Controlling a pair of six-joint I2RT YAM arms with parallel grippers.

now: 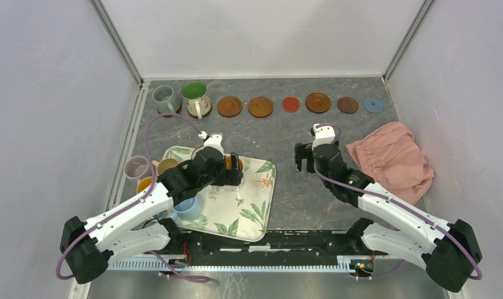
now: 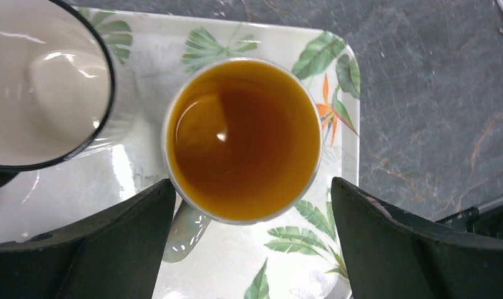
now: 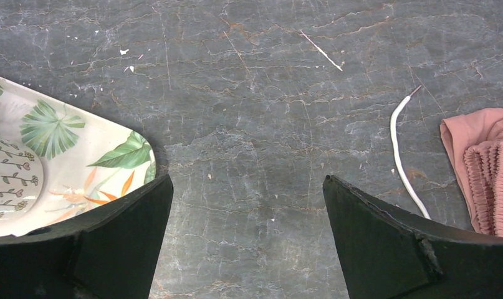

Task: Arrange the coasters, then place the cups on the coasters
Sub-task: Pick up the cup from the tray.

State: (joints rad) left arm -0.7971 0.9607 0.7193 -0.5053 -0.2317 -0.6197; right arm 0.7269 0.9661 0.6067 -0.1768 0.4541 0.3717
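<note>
Held the left gripper [image 1: 232, 172] over the far right corner of the leaf-print tray [image 1: 255, 215], jaws released and spread wide, grasping nothing. Kept the right gripper [image 1: 305, 159] likewise released over bare table, with only the tray corner outside its left finger and a pink cloth [image 1: 392, 159] outside its right; judged the left arm far nearer to any cup.

Found the orange-inside cup [image 2: 242, 140] straight below and slightly ahead of the left jaws, upright on the tray, a little left of centre in the gap with slight room only on the right. Saw its handle [image 2: 183, 233] pointing back toward the left finger, so judged that side the one likely to snag on the way down. Noted a cream cup with dark rim [image 2: 43, 81] just outside that same finger.

Placed six bare coasters [image 1: 260, 106] well ahead of both jaws, in one row with two cups already seated at its left end.

Got handle direction and fit only from the left wrist view; got the coaster row only from the top view, where the gripper hid most of the cup.
</note>
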